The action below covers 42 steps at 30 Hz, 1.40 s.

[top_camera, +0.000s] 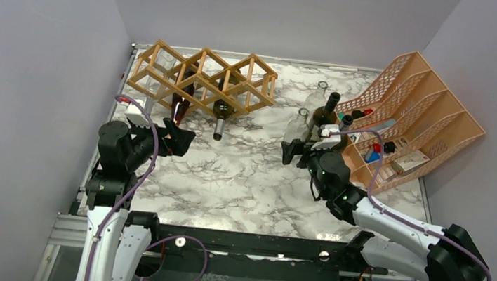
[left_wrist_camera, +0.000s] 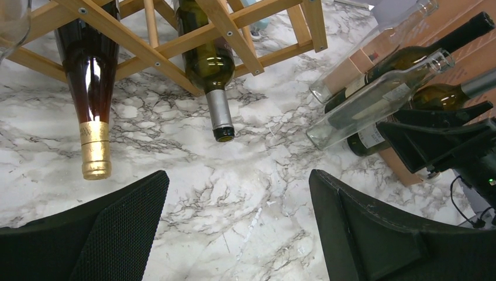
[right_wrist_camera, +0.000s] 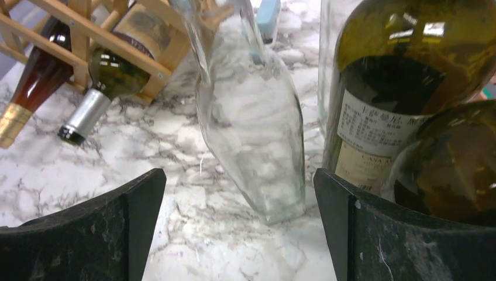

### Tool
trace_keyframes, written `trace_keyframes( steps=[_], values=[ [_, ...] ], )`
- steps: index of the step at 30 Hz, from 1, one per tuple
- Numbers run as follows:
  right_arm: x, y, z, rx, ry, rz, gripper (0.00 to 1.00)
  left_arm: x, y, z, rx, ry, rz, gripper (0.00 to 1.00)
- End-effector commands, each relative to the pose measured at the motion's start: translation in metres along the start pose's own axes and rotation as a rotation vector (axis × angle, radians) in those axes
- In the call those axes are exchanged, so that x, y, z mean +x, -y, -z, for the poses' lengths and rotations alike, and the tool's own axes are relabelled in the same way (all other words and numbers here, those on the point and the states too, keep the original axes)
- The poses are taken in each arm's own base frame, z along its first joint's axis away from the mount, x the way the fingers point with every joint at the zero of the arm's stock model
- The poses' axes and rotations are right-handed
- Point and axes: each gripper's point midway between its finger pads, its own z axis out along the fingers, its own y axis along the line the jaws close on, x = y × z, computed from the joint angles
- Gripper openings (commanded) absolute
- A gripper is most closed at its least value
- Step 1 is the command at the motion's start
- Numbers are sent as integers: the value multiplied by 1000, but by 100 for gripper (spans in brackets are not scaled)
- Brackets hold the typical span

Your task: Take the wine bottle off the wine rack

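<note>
Right gripper (right_wrist_camera: 237, 178) stood spread wide near the table's (top_camera: 249, 176) far right, clasping nothing. A clear glass bottle (right_wrist_camera: 251, 129) stood between its fingers with a gap on each side, base on the marble and neck up. Just beside that bottle on its right were two dark olive bottles (right_wrist_camera: 398, 76), also upright, in front of a peach mesh file organizer (top_camera: 418, 110) at the right edge.

The left gripper (left_wrist_camera: 237, 181) was likewise splayed open and empty, held over the table's left side just in front of the wine rack (top_camera: 203, 79).

That rack sat in the far left corner, its long axis running roughly along the far edge. Three full cells showed, the leftmost holding a clear glass bottle. An amber wine bottle (left_wrist_camera: 88, 76) with a gold foil neck lay in one, and a green wine bottle (left_wrist_camera: 210, 64) with a silver capsule lay in the next cell to its right. Both had their long axes running from the far edge toward the near edge, bases inside the lattice, necks sticking out of the front and sloping down toward the marble. Whether the neck ends touched the table could not be told.
</note>
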Motion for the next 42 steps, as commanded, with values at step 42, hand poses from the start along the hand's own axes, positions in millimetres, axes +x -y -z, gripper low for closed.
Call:
trace_keyframes(
  steps=[42],
  values=[
    [32,-78,80,-585,-288,16,100,-36,-192,-90,-247,3,273,95]
  ],
)
